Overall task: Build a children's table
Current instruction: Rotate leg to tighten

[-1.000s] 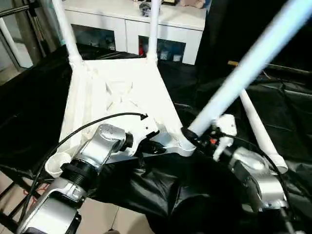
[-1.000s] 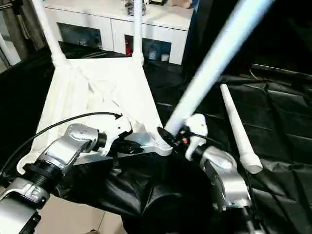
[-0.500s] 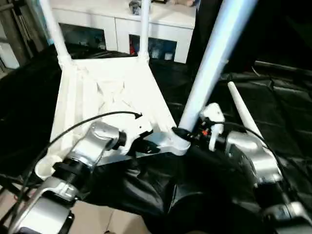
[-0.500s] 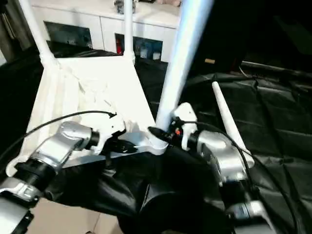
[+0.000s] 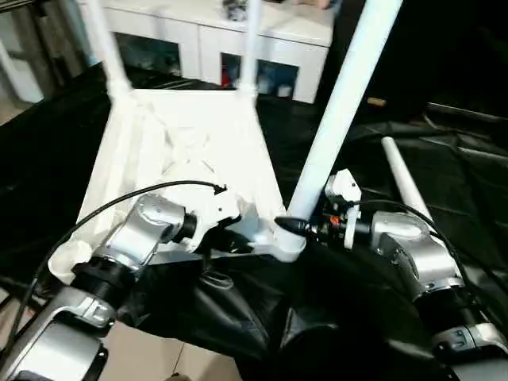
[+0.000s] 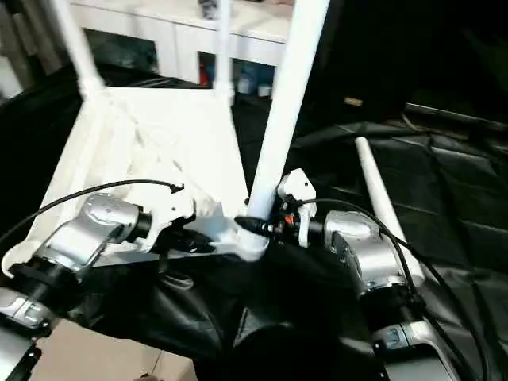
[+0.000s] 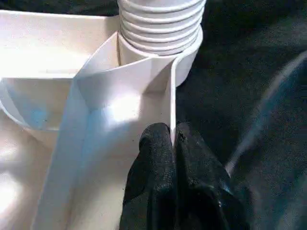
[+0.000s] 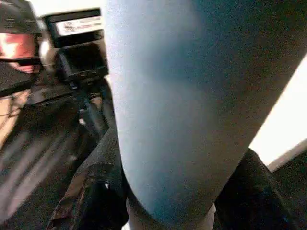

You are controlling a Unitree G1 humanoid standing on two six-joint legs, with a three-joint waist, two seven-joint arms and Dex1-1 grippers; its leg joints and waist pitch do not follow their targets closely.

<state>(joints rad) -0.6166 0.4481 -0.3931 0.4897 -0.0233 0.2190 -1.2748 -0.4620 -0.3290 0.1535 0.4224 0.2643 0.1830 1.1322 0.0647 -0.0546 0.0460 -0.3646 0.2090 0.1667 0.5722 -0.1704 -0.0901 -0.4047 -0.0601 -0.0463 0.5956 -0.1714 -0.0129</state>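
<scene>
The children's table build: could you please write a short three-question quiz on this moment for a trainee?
1. True or false: the left gripper is pinched shut on a rib of the tabletop.
2. What does the right gripper hold? A) the leg at the near corner socket B) the spare leg lying on the black cloth C) nothing
3. How many legs stand in the far sockets?

Key: 1 true; 2 A; 3 two.
</scene>
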